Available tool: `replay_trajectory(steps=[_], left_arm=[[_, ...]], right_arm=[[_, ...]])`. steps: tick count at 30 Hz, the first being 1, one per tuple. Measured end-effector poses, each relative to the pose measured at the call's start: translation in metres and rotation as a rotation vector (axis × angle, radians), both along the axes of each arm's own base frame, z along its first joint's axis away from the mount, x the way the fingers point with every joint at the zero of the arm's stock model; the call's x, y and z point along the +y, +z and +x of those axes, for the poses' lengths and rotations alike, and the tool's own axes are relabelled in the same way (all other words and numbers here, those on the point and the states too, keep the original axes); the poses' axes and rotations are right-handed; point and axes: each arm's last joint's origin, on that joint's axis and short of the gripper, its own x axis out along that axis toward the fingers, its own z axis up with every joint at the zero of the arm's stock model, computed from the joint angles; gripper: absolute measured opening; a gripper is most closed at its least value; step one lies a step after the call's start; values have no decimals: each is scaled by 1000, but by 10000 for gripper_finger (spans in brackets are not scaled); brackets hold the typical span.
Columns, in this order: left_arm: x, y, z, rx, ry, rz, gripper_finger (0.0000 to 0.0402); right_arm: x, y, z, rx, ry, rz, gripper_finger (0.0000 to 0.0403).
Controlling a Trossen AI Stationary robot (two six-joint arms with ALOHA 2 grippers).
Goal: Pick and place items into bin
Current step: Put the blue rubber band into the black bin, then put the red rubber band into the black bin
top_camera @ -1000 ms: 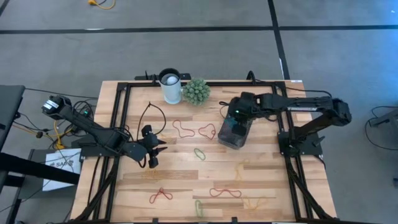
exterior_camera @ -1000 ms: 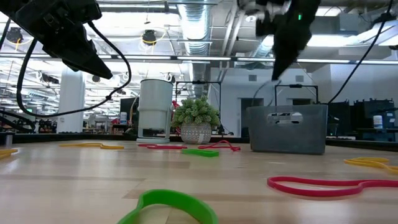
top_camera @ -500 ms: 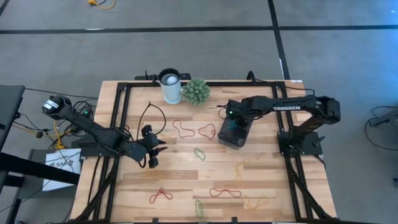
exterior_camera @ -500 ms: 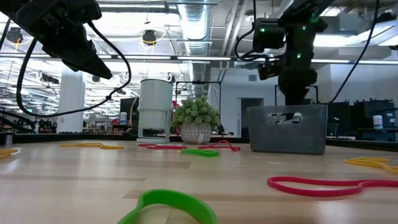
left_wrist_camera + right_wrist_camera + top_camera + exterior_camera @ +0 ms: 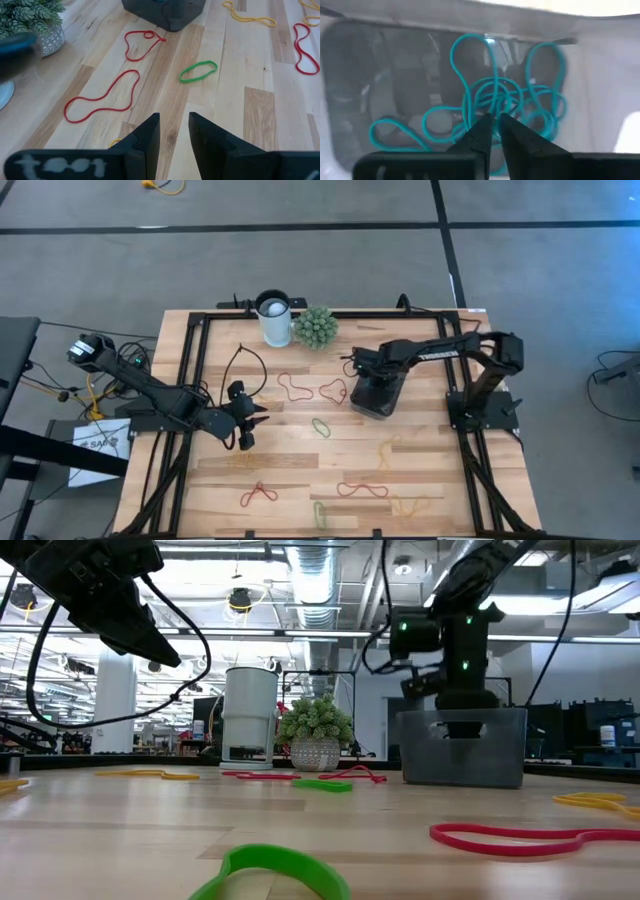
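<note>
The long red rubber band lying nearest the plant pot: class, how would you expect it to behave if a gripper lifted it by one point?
The long red rubber band lies flat in an irregular wavy loop, so it would probably droop limply. It is very thin, so likely light and unlikely to drag. Lying flush on the table, it may be hard to pinch.

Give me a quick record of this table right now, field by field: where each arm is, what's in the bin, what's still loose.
right gripper: lowered into the bin, jaws slightly apart
bin contents: teal rubber bands in a tangle
left gripper: hovering over the table's left half, jaws apart, empty
loose on table: red bands, green bands, yellow bands
other: white cup, plant ball
</note>
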Motion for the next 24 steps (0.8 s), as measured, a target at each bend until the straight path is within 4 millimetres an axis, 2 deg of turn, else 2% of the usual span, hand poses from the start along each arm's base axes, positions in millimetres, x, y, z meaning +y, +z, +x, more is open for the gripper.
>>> replay_trajectory(steps=[5, 10, 17, 24], left_arm=[[0, 0, 0, 0, 1, 0, 93], [0, 0, 0, 2, 1, 1, 93], [0, 0, 0, 5, 1, 2, 93], [0, -1, 0, 6, 1, 3, 93]], right_arm=[[0, -14, 2, 54, 8, 14, 65], [0, -7, 1, 39, 17, 8, 74], [1, 38, -4, -66, -9, -16, 77], [8, 85, -23, -102, -125, -8, 77]])
